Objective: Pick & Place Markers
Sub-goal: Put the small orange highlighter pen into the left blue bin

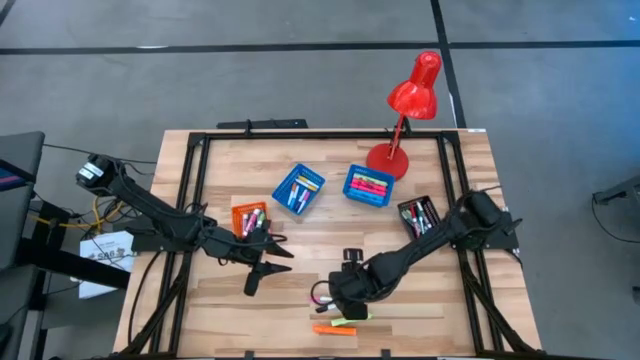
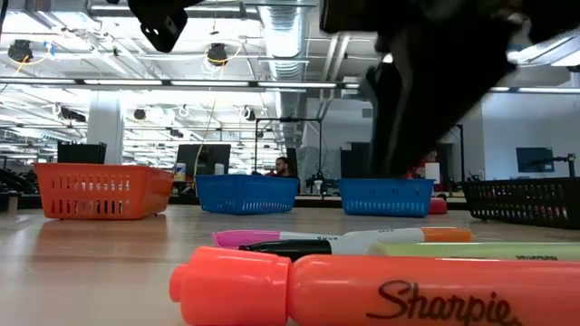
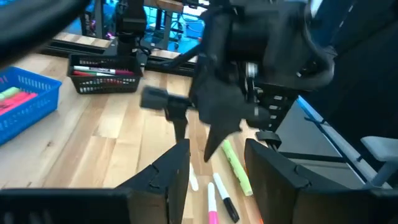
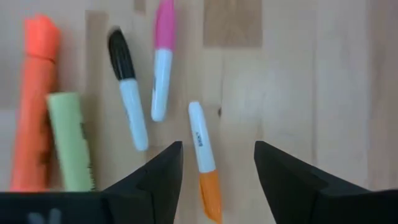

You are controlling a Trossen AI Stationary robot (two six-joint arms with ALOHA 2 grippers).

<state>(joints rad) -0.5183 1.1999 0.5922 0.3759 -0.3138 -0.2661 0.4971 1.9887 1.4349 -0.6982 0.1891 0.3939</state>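
Several loose markers lie flat on the wood near the table's near edge. The right wrist view shows an orange highlighter (image 4: 34, 93), a green one (image 4: 69, 143), a black-capped pen (image 4: 127, 93), a pink-capped pen (image 4: 160, 68) and an orange-capped white pen (image 4: 204, 162). My right gripper (image 4: 217, 168) is open above them, with a finger on either side of the orange-capped pen and no contact visible. In the high view it sits over the cluster (image 1: 345, 297). My left gripper (image 1: 262, 270) is open and empty left of the cluster, pointing at it (image 3: 217, 174).
Four trays stand across the table's middle: orange (image 1: 250, 218), two blue (image 1: 298, 190) (image 1: 368, 186) and black (image 1: 418, 215), each holding markers. A red desk lamp (image 1: 410, 110) stands at the far edge. A person (image 2: 283, 167) sits in the room beyond.
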